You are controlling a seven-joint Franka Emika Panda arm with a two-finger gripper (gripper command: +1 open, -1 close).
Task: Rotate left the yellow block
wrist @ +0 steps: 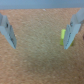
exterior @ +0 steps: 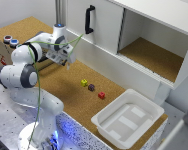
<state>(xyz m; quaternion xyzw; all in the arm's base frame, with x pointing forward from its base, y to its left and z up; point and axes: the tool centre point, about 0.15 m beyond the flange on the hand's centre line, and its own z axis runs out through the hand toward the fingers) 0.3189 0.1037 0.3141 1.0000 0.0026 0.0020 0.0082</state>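
The exterior view looked down from high and well back, at a slant across the cork table [exterior: 54,87], taking in the whole arm [exterior: 29,75], the white cabinet [exterior: 139,35] along the far edge and the white tray [exterior: 128,119] at the near corner on the exterior view's right. The wrist view looked forward and down at a slant, very close and blurred, between the two fingers [wrist: 9,32] of the gripper [wrist: 40,34]. Both views shared a patch of cork holding the yellow block [exterior: 84,83] [wrist: 63,37].
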